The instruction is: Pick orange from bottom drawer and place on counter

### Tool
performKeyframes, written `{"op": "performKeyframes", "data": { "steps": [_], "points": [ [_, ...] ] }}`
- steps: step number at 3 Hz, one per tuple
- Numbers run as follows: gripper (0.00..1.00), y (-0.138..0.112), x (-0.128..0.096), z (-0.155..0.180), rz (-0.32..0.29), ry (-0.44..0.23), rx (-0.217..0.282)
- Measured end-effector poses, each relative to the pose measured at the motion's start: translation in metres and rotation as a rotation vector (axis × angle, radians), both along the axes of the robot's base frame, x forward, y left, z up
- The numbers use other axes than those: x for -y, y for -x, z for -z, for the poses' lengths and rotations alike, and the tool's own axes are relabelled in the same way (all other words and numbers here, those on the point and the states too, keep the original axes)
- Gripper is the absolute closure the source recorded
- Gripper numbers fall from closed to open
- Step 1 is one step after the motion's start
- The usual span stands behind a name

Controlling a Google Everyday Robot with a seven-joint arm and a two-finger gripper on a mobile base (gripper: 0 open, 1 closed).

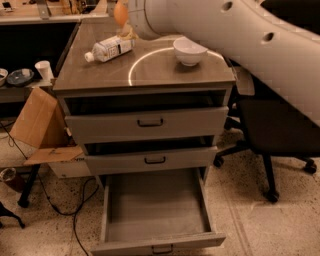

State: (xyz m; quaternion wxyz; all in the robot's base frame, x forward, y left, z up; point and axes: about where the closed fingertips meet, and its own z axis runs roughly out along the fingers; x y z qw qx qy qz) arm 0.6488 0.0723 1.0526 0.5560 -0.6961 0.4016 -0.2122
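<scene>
Though round, no long axis: orange (120, 13) tight betw. gripper (125, 25) fingers, over counter (165, 72) rear.

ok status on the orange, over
gripper over the counter back edge. orange right at it, out of the bottom drawer. bottle lies close by.

jaws hidden behind arm (210, 35), by orange (120, 13)

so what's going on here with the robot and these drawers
The robot's arm reaches over the counter, its gripper at the far edge, right beside the orange. The orange is held, not yet set down. The bottom drawer stands open with nothing in it. A white bowl and a toppled plastic bottle sit on the counter.
</scene>
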Motion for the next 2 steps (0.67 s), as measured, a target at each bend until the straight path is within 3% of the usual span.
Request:
{"op": "performKeyframes", "data": {
  "steps": [1,2],
  "points": [
    [1.00,-0.042,-0.023,0.015,-0.067,-0.025,-0.003],
    [1.00,-0.080,-0.040,0.038,-0.112,-0.036,-0.041]
  ]
}}
